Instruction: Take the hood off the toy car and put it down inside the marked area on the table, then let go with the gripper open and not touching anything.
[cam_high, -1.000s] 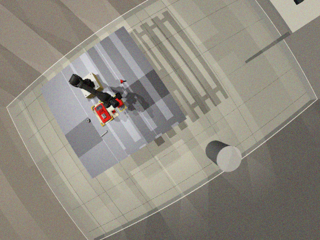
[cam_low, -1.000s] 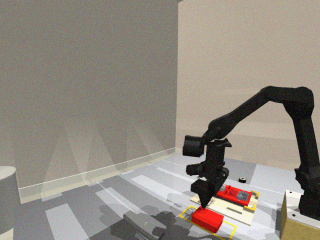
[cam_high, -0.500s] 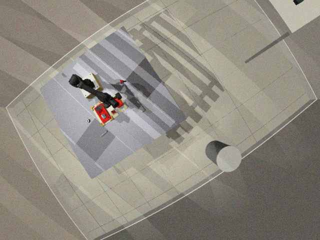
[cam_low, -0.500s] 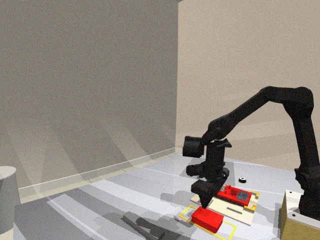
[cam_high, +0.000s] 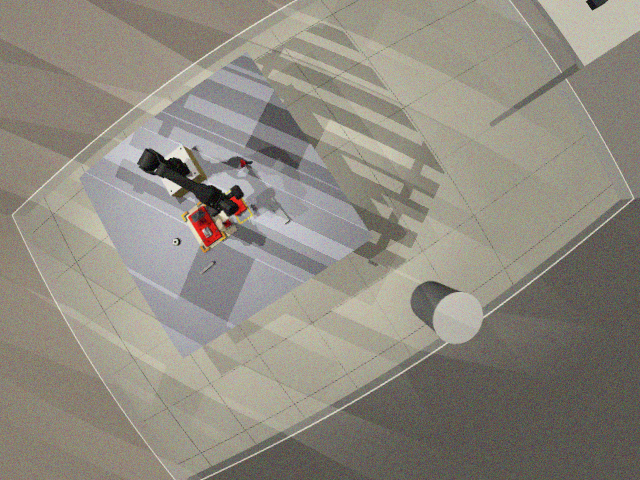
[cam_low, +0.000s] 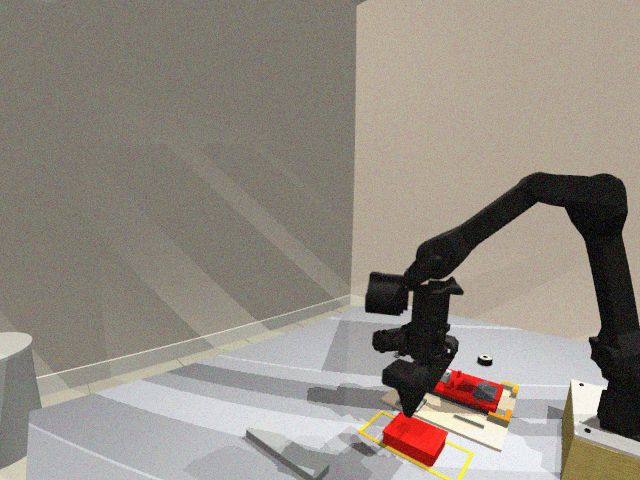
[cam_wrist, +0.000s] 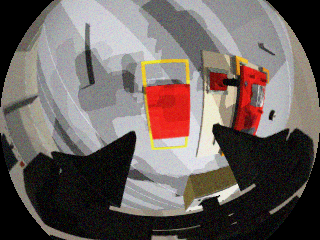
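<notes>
The red hood (cam_high: 239, 205) (cam_low: 415, 439) (cam_wrist: 169, 112), a block, lies flat on the table inside the yellow marked outline (cam_low: 370, 421) (cam_wrist: 165, 61). The outline shows at both its ends in the wrist view; its right side is hidden behind the hood. My gripper (cam_low: 416, 409) (cam_wrist: 175, 131) is open and empty above the hood, its black fingers wide apart with the hood between them as seen from the wrist. In the top view the arm hides the fingers. The red toy car (cam_high: 199, 224) (cam_low: 460, 395) (cam_wrist: 246, 110) sits beside the area.
A beige board (cam_low: 485, 434) (cam_wrist: 212, 115) lies between hood and car, with orange corner brackets by the car. A long grey strip (cam_low: 284, 459) (cam_wrist: 89, 55) lies on the hood's other side. A small wheel (cam_high: 176, 241) (cam_low: 484, 359) (cam_wrist: 272, 115) and a short bar (cam_high: 207, 267) lie beyond the car.
</notes>
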